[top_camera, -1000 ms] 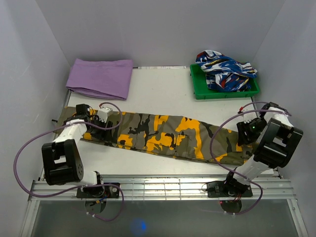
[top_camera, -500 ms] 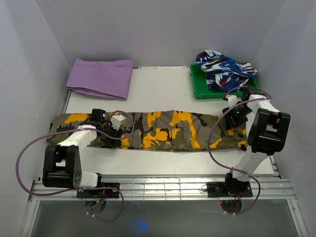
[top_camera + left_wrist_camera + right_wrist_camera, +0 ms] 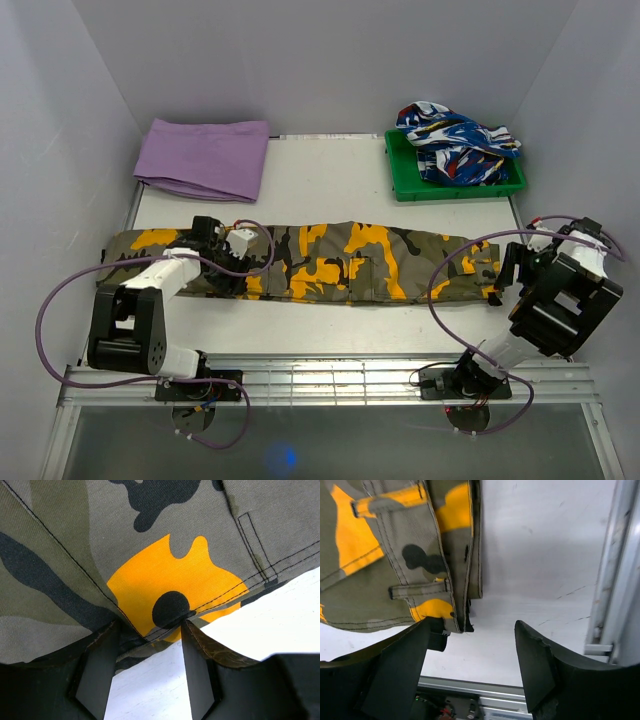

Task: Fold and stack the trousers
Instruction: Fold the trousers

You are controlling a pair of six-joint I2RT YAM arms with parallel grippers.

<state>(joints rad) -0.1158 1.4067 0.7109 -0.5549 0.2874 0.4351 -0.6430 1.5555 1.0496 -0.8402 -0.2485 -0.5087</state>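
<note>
The camouflage trousers lie flat and stretched in a long strip across the table, from the left edge to near the right edge. My left gripper rests on the left half; in its wrist view the gripper is open, a stitched seam of the trousers bunched at the fingertips and bare table between them. My right gripper sits just past the right end. It stands wide open, with the belt-loop edge of the trousers touching its left finger.
A folded purple cloth lies at the back left. A green tray at the back right holds a blue, white and red garment. A metal rail runs along the near edge, and white walls stand close on both sides.
The trousers went from slanted to straight and shifted toward the back. The right gripper let go of the right end and drew off to the right. The left gripper moved a little sideways and down.
</note>
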